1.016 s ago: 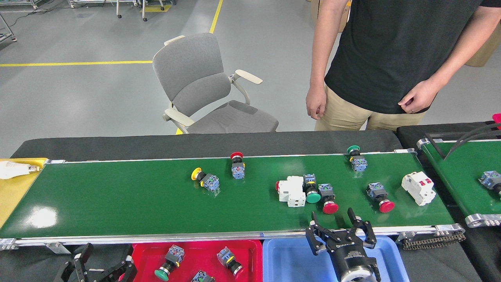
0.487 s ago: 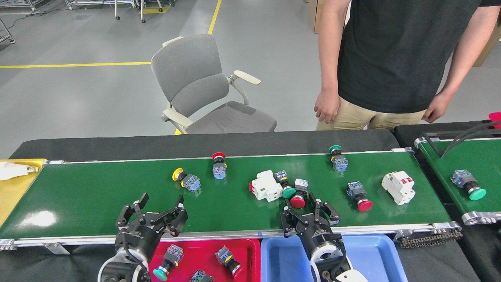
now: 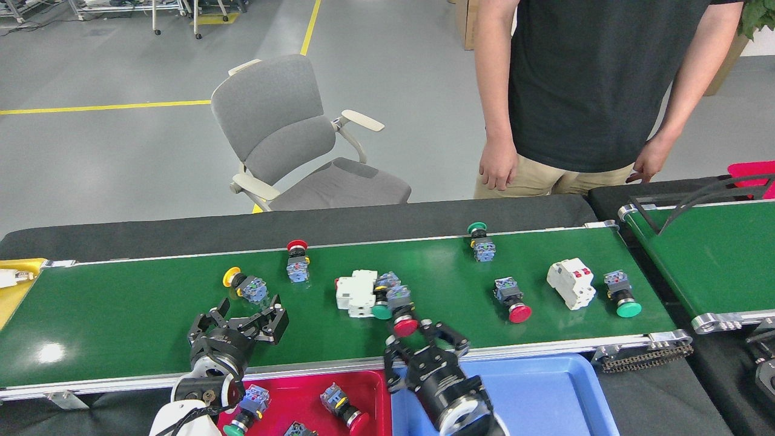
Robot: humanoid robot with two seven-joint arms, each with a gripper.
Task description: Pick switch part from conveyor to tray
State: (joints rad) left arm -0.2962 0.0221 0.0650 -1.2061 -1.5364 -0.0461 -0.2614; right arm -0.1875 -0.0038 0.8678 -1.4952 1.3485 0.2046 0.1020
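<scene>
Since half a second ago the parts on the conveyor (image 3: 151, 327) have slid toward the left of the frame, and a green-capped switch (image 3: 620, 295) that sat on the short angled belt (image 3: 714, 254) at the right now lies on the long belt beside the white breaker (image 3: 570, 283). The right tool (image 3: 427, 342) has shifted left along the near rail, its fingers spread apart just below the red-capped switch part (image 3: 402, 312), whose red mushroom cap points toward the bottom of the frame and whose grey-blue body points away; it lies touching a green-capped switch (image 3: 381, 297) and a white breaker block (image 3: 356, 292) near the centre of the belt. The left tool (image 3: 237, 315) has moved up over the belt, its fingers spread apart, just below the yellow-capped switch (image 3: 242, 284) at centre left. A red-capped switch (image 3: 296, 261) lies near the far rail, another green one (image 3: 480, 241) further right, and another red one (image 3: 513, 300) right of centre. The red tray (image 3: 303, 387) at the bottom holds several switches; the blue tray (image 3: 545, 393) lies beside it. A person (image 3: 593, 85) stands beyond the counter (image 3: 303, 221), near a grey chair (image 3: 290, 139).
</scene>
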